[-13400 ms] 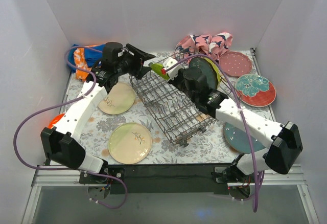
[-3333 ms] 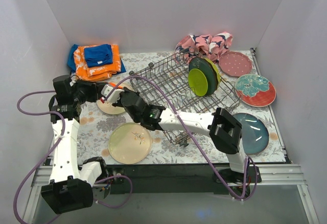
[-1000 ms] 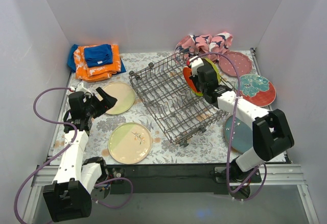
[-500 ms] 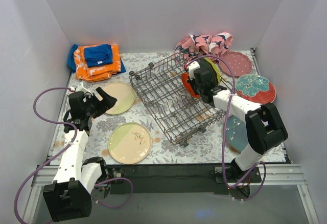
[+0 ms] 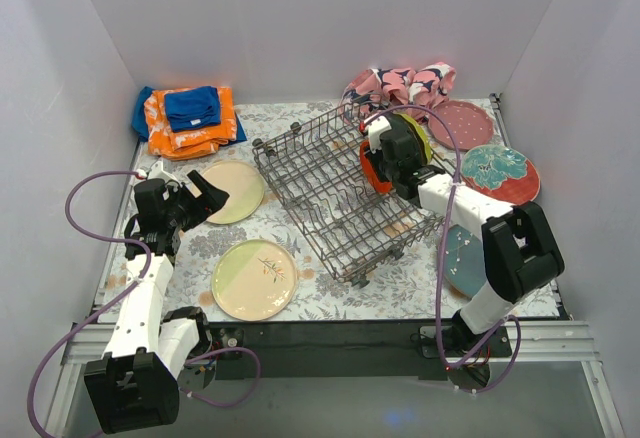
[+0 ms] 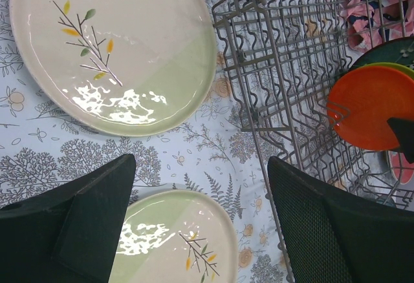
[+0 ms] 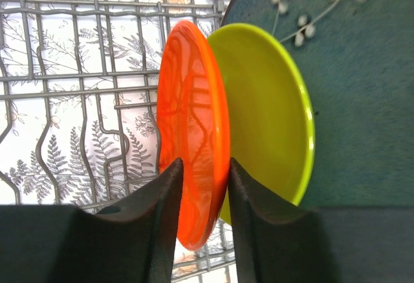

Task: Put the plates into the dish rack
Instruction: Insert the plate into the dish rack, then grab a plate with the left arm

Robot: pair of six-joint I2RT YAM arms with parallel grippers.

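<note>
Far left, at the back of the floral table cover [image 5: 190, 248], we see a folded stack of orange and blue cloths [image 5: 185, 118]. The left gripper [image 5: 205, 198] hovers with its fingers spread wide, holding nothing. Below it two round cream plates with leaf sprigs lie flat on the cover, left of the rack: the far cream plate [image 6: 110, 50] and the near cream plate [image 6: 174, 238]. The grey wire dish rack [image 5: 320, 198] sits diagonally mid-table. In its far right end four plates stand on edge between tines: the round orange plate [image 7: 194, 134], the lime green plate [image 7: 265, 121] right against it, then the dark green plate [image 7: 362, 89] and a second lime green one behind. The right gripper [image 7: 204, 173] straddles the orange plate's rim, one finger on each side. It is opening to let go of the plate. Right of the rack we log the pink-and-navy patterned cloth [image 5: 400, 83] at the back, the dotted pink-red plate [image 5: 460, 123] and the red plate with teal pattern [image 5: 500, 175]. The teal plate [image 5: 458, 258] is partly hidden by the right arm. These three plates lie flat.
</note>
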